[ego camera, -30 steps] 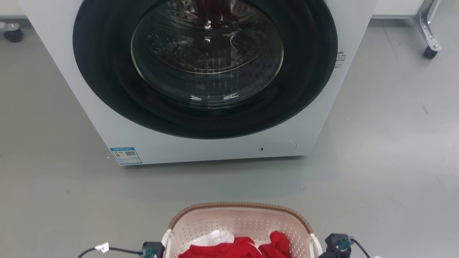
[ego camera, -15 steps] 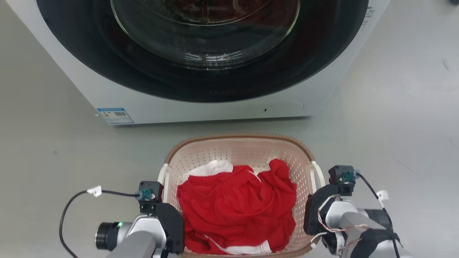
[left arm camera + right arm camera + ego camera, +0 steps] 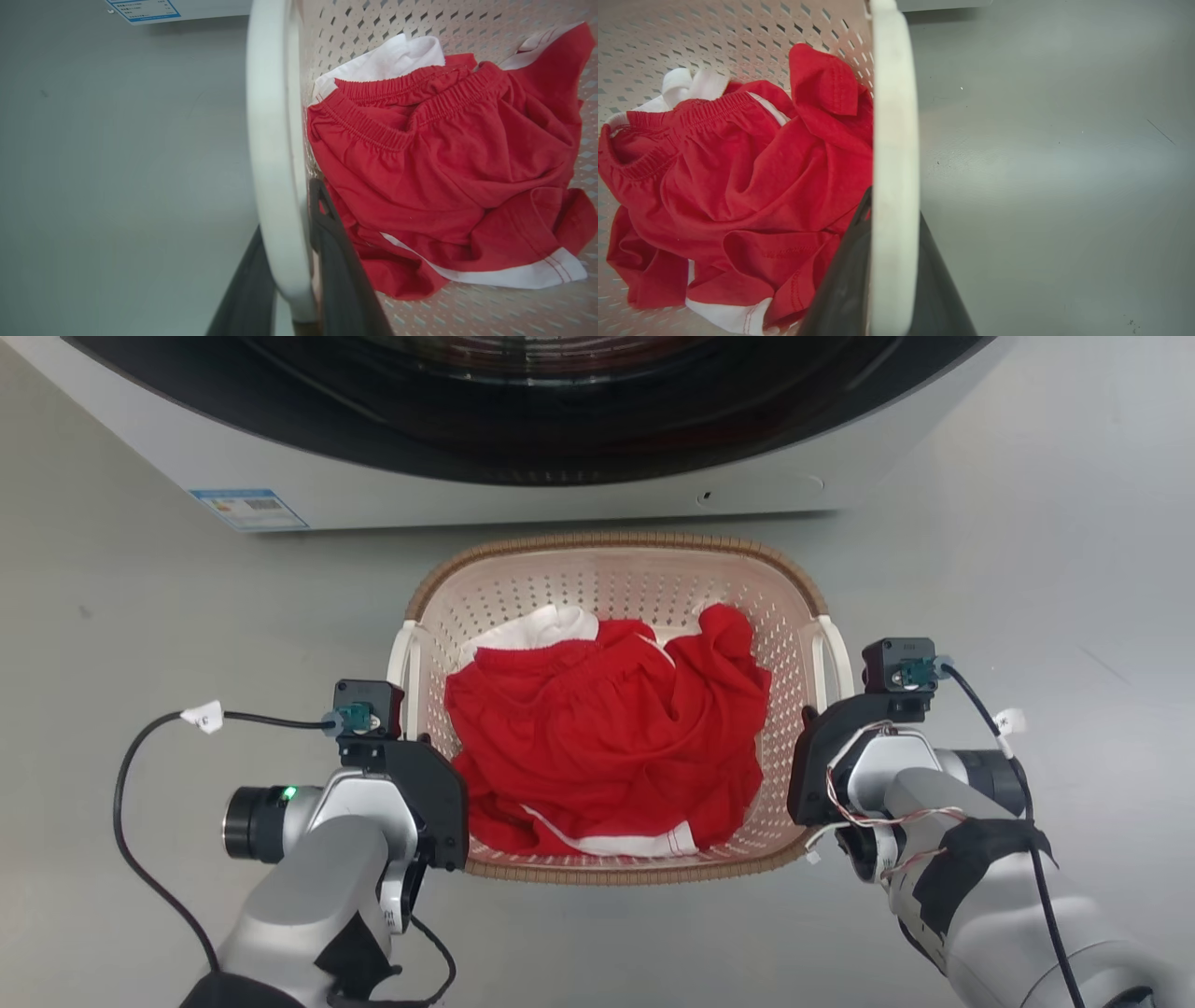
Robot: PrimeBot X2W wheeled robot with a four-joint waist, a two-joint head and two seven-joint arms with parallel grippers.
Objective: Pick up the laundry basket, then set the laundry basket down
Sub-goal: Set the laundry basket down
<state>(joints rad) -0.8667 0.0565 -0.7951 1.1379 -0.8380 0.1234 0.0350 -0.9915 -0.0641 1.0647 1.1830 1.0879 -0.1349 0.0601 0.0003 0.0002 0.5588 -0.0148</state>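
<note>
The laundry basket is pale pink-beige with perforated walls and a brown woven-look rim, and stands just before the washing machine. Red and white clothes lie in it. My left gripper is shut on its white left handle, one dark finger on each side of the bar. My right gripper is shut the same way on the white right handle. In the head view both wrists flank the basket at its handles. Whether the basket's bottom touches the floor is hidden.
The white washing machine with its dark round door rises close behind the basket's far rim. Bare grey floor spreads to both sides and in front. A black cable loops off my left wrist.
The camera has tipped downward, so the whole picture has shifted up. The basket now shows in full, with more of both arms, and the gap between basket and machine looks smaller. Both grips are unchanged.
</note>
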